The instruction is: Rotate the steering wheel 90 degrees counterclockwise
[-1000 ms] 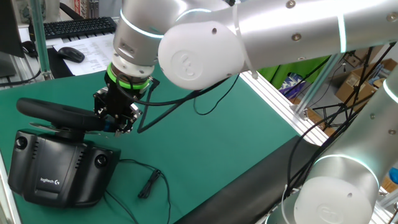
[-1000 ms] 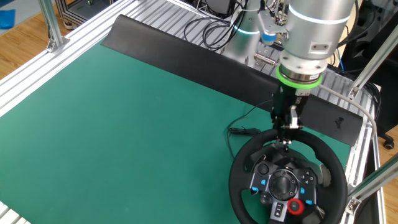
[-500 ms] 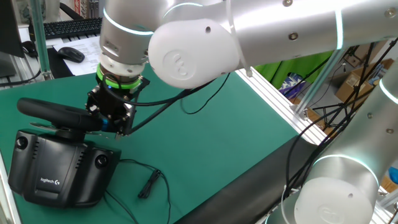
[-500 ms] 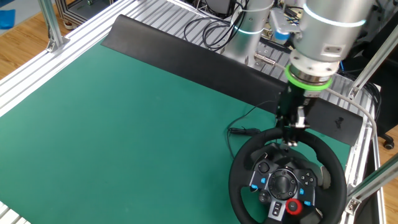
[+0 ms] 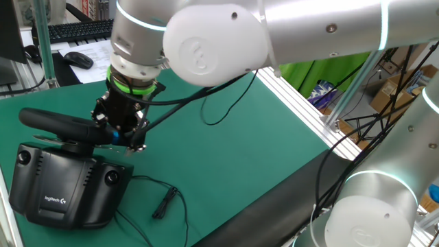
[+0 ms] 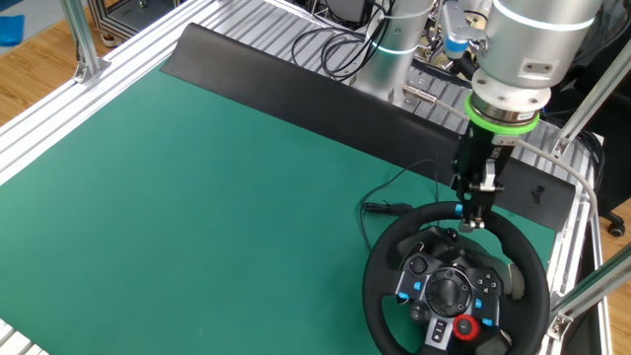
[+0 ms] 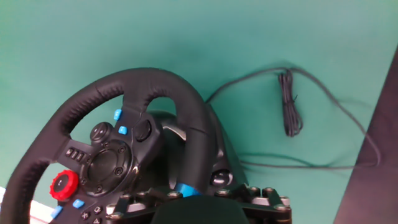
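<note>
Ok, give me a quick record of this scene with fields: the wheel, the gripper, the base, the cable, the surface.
wheel: black steering wheel with a small blue stripe on the rim beside the gripper, red dial and blue buttons on the hub
gripper: gripper points down at the wheel's far rim, jaws open, holding nothing
base: black Logitech base under the wheel
cable: black cable, part bundled, lying on the mat
surface: green mat
</note>
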Motion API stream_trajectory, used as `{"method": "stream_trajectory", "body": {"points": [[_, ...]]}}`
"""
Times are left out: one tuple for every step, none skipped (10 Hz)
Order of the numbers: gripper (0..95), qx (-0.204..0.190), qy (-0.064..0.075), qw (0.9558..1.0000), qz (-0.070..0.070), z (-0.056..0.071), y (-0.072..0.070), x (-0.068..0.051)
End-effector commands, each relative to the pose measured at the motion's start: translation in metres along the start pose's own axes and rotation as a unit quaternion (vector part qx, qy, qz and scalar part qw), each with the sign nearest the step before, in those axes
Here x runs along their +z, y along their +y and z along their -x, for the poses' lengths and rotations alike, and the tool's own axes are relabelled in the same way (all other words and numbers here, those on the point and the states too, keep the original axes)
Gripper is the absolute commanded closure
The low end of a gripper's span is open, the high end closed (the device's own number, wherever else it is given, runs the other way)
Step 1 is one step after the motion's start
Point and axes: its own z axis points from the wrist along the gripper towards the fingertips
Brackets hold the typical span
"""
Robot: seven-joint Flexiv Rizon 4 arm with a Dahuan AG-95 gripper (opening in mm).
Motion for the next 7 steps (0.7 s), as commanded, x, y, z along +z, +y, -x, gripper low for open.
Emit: {"method": "stream_trajectory", "body": {"points": [[76.0, 0.007, 0.011, 0.9999, 0.010, 0.000, -0.004, -0.005], [95.0, 0.007, 0.010, 0.9998, 0.018, 0.001, -0.004, -0.005], [95.0, 0.008, 0.009, 0.9996, 0.026, 0.001, -0.004, -0.003], [95.0, 0.004, 0.007, 0.9996, 0.028, 0.001, -0.003, -0.001], [95.0, -0.003, 0.005, 0.9995, 0.031, 0.003, -0.002, 0.001], [95.0, -0.010, 0.002, 0.9994, 0.033, 0.006, -0.001, 0.003], [95.0, -0.030, -0.006, 0.9991, 0.030, 0.012, 0.001, 0.010]]}}
